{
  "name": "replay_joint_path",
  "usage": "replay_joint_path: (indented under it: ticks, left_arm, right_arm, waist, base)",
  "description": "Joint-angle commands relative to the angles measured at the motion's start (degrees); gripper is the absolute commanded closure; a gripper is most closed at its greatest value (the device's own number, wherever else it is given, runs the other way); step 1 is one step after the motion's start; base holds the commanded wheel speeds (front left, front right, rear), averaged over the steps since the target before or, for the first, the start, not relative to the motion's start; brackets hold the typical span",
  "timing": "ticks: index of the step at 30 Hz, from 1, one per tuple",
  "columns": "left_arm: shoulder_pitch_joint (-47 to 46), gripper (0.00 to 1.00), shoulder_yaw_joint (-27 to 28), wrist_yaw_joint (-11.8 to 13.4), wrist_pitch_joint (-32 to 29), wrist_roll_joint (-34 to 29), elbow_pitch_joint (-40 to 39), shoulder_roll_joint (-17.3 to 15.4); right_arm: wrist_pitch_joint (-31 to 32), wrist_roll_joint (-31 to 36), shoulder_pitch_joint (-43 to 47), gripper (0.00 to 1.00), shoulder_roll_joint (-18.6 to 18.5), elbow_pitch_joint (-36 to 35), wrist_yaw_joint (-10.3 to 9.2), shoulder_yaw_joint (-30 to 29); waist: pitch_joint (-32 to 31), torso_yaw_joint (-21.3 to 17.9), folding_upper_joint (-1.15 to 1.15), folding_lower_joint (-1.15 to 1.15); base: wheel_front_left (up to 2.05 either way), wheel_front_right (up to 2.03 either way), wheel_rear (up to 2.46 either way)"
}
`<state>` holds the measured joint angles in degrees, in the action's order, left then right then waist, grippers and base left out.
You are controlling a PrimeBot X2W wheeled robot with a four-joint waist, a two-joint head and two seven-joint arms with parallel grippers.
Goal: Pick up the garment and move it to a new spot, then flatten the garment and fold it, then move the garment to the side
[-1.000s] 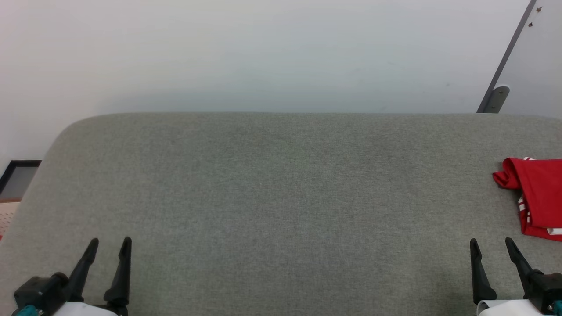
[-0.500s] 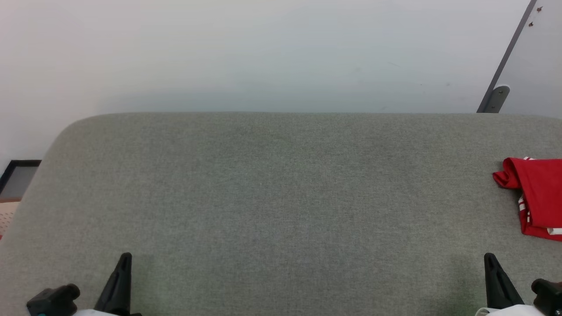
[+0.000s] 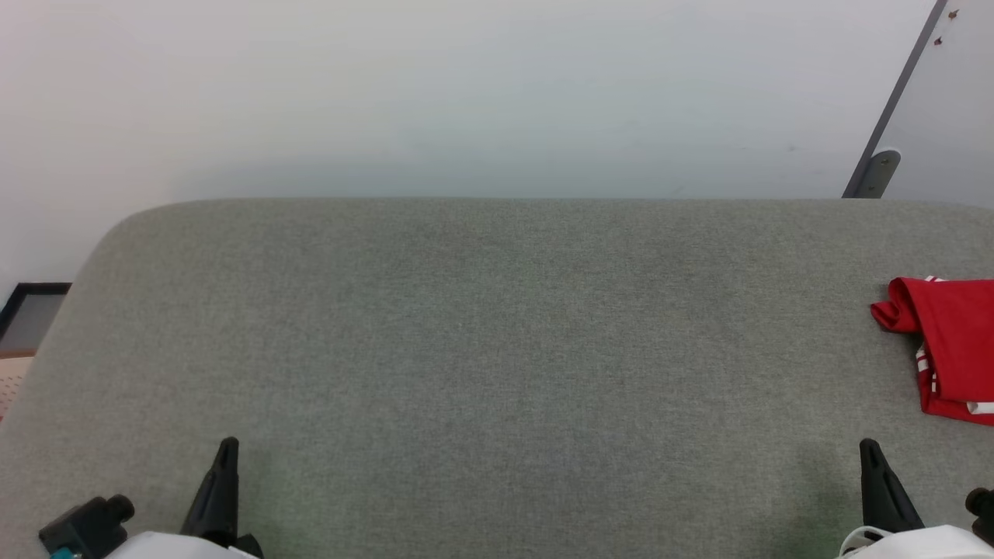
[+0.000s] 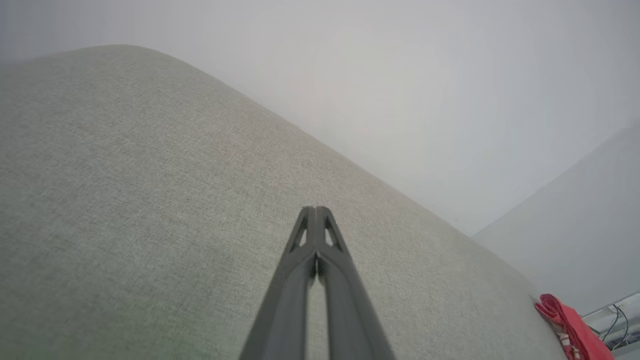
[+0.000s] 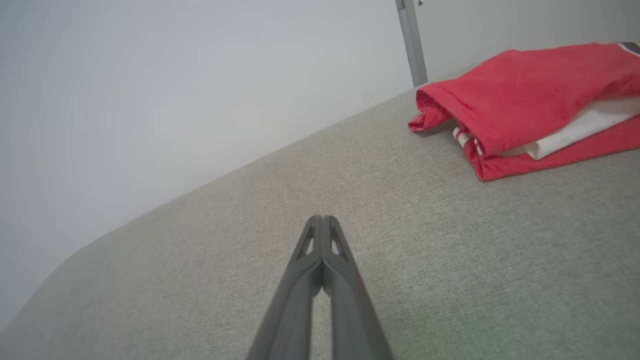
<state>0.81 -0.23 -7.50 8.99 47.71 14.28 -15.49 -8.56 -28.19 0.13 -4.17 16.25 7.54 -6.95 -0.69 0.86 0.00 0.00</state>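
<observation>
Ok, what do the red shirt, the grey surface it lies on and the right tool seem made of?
Red jersey T-shirt: soft matte knit cloth, judging by limp folds and a rolled edge; white fabric shows between layers. Grey surface: woven, felt-like covering with a heathered weave. Right tool: dark matte plastic, probably, given moulded cut-outs near its tips.

The table (image 3: pixel 497 334) is covered in grey-green woven cloth, and its far corner on the left is rounded. It stretches ahead of both claws. The garment (image 3: pixel 951 349) lies on the cloth ahead of the right claw (image 3: pixel 869 452) and off to its right, not touching it. It is a folded red jersey, with a white layer and red-and-white striped trim showing between the folds. It is well apart from the left claw (image 3: pixel 226 450).
</observation>
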Motion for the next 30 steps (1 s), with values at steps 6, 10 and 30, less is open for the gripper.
replay_joint_path:
  ticks: [6,10,30]
  left_arm:
    - [-2.05,1.0,1.2,0.0,-1.8,5.41,-0.69,0.91]
    - [-2.41,1.0,1.56,0.01,-2.65,7.87,-0.67,1.65]
    - [-3.8,1.0,3.09,0.01,-6.33,18.28,-0.6,4.75]
  right_arm:
    - [1.63,-7.62,-2.06,1.0,0.04,-1.18,-0.02,0.14]
    - [2.5,-11.18,-2.42,1.0,0.11,-1.27,-0.03,0.16]
    - [6.09,-26.12,-3.7,1.0,0.42,-1.61,-0.04,0.24]
  waist:
    - [0.06,-0.06,0.0,0.0]
    - [0.09,-0.09,0.0,0.0]
    - [0.25,-0.25,0.0,0.0]
  base:
    - [0.0,0.0,0.0]
    - [0.0,0.0,0.0]
    - [0.0,0.0,0.0]
